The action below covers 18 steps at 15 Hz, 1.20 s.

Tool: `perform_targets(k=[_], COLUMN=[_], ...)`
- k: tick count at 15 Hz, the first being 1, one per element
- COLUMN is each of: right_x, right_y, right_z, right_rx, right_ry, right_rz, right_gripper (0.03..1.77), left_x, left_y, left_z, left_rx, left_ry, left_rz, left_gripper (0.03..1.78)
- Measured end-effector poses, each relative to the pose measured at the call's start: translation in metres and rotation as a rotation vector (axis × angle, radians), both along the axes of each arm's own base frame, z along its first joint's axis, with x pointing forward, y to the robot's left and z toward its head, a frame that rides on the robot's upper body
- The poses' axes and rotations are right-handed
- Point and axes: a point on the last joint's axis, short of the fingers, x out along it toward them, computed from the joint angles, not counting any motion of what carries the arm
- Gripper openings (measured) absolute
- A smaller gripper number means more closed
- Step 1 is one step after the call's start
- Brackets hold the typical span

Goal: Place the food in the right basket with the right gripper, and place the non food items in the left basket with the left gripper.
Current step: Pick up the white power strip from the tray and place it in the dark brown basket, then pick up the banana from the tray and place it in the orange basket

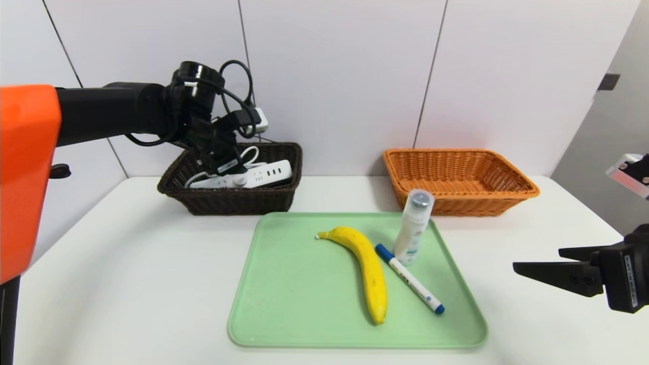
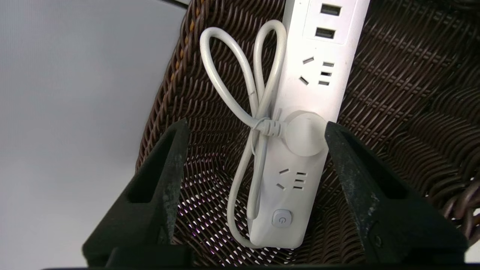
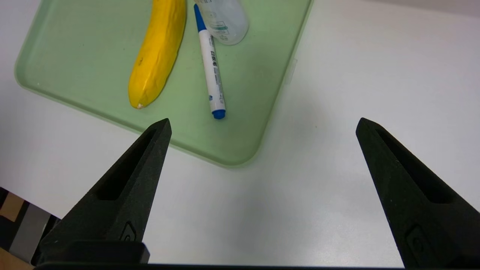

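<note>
Left pincer [image 2: 257, 125] is hanging open in the dark basket [image 1: 238, 200], beyond the green tray's [image 1: 289, 304] far-left corner. I'm holding nothing with it; power strip [image 2: 300, 93] is lying in that basket between my fingers, coiled white cord [image 2: 257, 150] alongside. Right pincer [image 3: 265, 120] is parking wide open and unloaded, right of the tray. Banana [image 1: 367, 263] is lying near the tray's middle, marker [image 1: 413, 281] and bottle [image 1: 413, 228] are sitting in its right half. Orange basket [image 1: 461, 203] is sitting beyond the tray's far-right corner
</note>
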Motion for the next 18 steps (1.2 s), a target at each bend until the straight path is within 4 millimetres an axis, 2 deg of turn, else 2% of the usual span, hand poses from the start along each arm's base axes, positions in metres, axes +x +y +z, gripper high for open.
perform_targets(k=[3, 8, 14, 18], right_x=[-0.002, -0.006, -0.011, -0.011], right_y=[0.0, -0.002, -0.003, -0.003], right_z=[0.0, 0.003, 0.006, 0.007], right_rx=[0.001, 0.009, 0.027, 0.03], right_ry=[-0.004, -0.022, -0.036, -0.041], right_rz=[0.0, -0.002, -0.014, -0.013], right_gripper=[1.7, 1.7, 1.7, 1.7], left_x=[-0.004, -0.031, -0.084, -0.12], left_y=[0.006, 0.021, 0.037, 0.043], left_z=[0.011, 0.054, 0.097, 0.106], left_rx=[-0.061, -0.294, -0.63, -0.814], left_ry=[-0.013, -0.078, -0.021, 0.107], left_rz=[0.05, 0.2, 0.424, 0.601], left_gripper=[1.44, 1.56, 1.64, 1.67])
